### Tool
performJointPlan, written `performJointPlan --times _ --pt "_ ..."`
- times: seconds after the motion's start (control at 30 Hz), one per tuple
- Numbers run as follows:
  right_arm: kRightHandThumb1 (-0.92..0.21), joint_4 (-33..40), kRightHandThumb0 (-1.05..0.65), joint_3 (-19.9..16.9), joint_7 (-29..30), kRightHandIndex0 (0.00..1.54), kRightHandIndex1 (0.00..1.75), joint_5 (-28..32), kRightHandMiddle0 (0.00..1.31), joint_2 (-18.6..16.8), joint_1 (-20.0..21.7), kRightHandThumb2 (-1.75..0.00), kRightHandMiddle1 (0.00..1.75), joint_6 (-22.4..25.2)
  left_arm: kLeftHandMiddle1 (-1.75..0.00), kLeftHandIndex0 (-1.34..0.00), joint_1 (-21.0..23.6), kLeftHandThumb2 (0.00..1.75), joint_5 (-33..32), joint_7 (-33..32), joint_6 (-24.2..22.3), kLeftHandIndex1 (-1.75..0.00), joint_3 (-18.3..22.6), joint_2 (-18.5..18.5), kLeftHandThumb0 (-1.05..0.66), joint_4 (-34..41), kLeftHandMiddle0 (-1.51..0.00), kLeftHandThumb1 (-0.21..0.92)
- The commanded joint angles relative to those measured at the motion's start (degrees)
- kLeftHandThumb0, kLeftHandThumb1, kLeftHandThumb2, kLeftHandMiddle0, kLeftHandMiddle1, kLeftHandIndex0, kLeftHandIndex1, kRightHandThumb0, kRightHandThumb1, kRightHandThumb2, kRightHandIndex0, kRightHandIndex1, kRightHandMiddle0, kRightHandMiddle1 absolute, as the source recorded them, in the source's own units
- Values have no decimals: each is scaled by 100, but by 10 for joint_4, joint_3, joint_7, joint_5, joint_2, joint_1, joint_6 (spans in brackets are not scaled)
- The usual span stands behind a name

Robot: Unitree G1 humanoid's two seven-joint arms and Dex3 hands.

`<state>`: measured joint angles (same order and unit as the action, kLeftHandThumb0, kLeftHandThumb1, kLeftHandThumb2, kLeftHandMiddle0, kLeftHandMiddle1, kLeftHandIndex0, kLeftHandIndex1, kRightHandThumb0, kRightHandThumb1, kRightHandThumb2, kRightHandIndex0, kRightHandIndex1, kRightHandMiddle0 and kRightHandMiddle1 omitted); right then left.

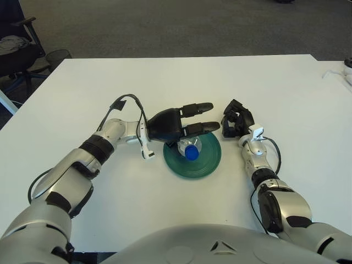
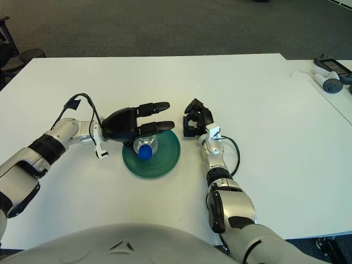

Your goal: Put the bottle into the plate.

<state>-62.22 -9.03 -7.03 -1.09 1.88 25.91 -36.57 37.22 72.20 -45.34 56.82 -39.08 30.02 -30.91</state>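
A clear plastic bottle (image 1: 191, 148) with a blue cap is tilted up over the green plate (image 1: 204, 166) at the middle of the white table. My left hand (image 1: 186, 122) is at the bottle's far end. Its fingers are stretched out straight to the right and it holds the bottle, and it hides part of the bottle's body. My right hand (image 1: 237, 122) shows just right of the plate with its fingers loosely bent and nothing in them.
A black cable and a white tag (image 1: 144, 148) hang from my left wrist, close to the plate's left rim. Two controllers (image 2: 329, 74) lie at the table's far right edge. An office chair (image 1: 14, 49) and a wire bin (image 1: 58, 55) stand beyond the left corner.
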Motion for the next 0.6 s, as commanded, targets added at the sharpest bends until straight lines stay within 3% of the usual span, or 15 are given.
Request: performJointPlan --times 0.0,0.27,0.57 --pt "-10 -121 -1 13 9 78 175 -10 61 -35 -138 -152 160 107 0 0 27 99 -14 -33 7 -8 7 9 -99 -13 0 92" --pt "-17 -120 -1 12 -2 75 172 -7 48 -35 -139 -149 174 94 0 0 30 91 -18 -44 13 -6 8 8 -96 -20 0 92" --pt "-21 -118 -1 9 -12 75 163 -2 45 -36 -140 -141 175 91 0 0 34 86 -24 -26 16 -4 8 8 -95 -23 0 92"
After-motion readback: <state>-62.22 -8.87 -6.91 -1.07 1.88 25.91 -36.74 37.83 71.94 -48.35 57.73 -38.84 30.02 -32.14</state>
